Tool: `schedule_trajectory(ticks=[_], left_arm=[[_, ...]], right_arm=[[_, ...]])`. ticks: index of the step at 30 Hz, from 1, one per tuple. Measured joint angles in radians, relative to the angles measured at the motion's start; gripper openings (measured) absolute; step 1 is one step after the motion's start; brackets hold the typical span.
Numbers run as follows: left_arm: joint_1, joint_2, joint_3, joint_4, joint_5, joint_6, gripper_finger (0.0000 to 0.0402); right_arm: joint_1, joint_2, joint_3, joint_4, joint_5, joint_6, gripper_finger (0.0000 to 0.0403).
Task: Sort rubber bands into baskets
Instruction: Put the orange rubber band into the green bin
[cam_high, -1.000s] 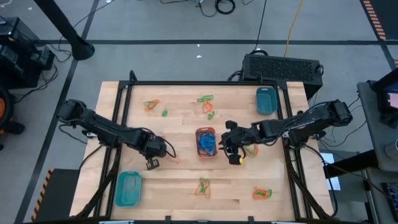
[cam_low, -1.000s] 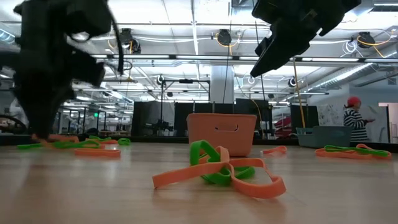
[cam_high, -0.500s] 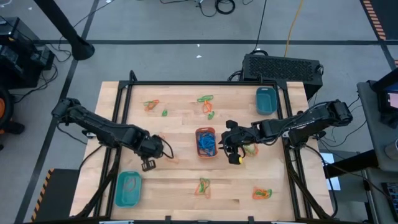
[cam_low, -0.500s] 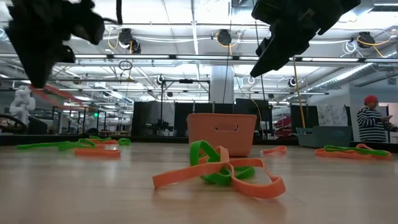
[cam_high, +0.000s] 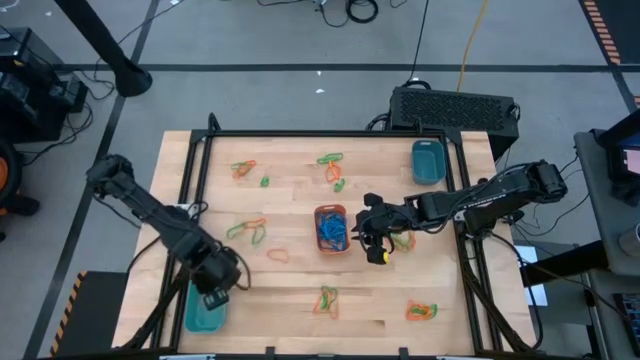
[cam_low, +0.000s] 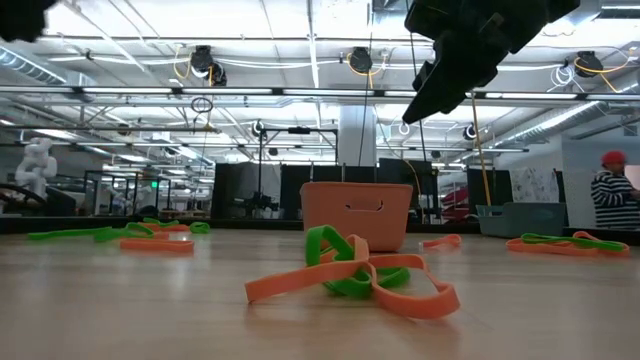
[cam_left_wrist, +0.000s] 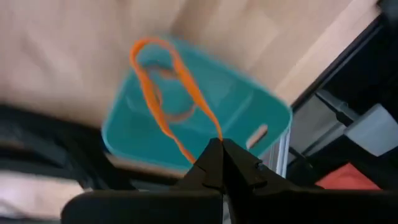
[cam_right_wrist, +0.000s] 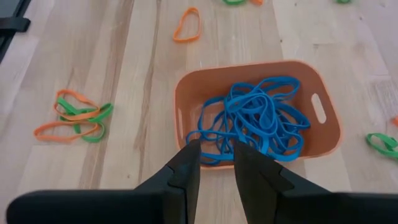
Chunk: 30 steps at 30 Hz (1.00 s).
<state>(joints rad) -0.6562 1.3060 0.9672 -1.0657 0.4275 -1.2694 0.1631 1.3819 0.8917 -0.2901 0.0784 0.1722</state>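
Left wrist view shows the left gripper (cam_left_wrist: 219, 144) pinched shut on an orange band (cam_left_wrist: 166, 93), which dangles over the near teal basket (cam_left_wrist: 249, 112); the loop hangs free below the fingertips, so the grip looks placed to let the band fall straight into that basket once the fingers part

High view puts that gripper (cam_high: 215, 297) right at the basket's (cam_high: 200, 318) edge, at the table's near left corner. I judge the drop is the step in hand, though an orange band going into a teal basket suits the sorting only if colour and tray need not match, since the orange basket (cam_high: 331, 213) at mid-table holds blue bands (cam_high: 332, 232)

The right gripper (cam_right_wrist: 214, 160) hangs just beside the orange basket (cam_right_wrist: 323, 134), its fingers a little apart and gripping nothing; it seems to wait above the blue bands (cam_right_wrist: 255, 121)

Loose bands lie scattered on the table (cam_high: 290, 170): an orange and green tangle (cam_low: 345, 270) near the front, others (cam_high: 245, 230) left of centre and along the far side. The far teal basket (cam_high: 428, 160) sits at the far right
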Motion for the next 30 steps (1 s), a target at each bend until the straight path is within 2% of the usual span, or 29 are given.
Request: schedule_trajectory(ticks=[4, 7, 17, 30], left_arm=[[-0.08, 0.0, 0.0, 0.0, 0.028, -0.141, 0.0001], [-0.121, 0.0, -0.009, -0.002, 0.032, -0.183, 0.0001], [-0.139, 0.0, -0.024, -0.016, -0.009, -0.19, 0.0023], [-0.139, 0.0, -0.024, -0.019, -0.041, -0.19, 0.0027]], right_arm=[[0.0, 0.0, 0.0, 0.0, 0.0, 0.0, 0.0089], [0.0, 0.0, 0.0, 0.0, 0.0, 0.0, 0.0089], [0.0, 0.0, 0.0, 0.0, 0.0, -0.001, 0.0089], [0.0, 0.0, 0.0, 0.0, 0.0, -0.001, 0.0089]])
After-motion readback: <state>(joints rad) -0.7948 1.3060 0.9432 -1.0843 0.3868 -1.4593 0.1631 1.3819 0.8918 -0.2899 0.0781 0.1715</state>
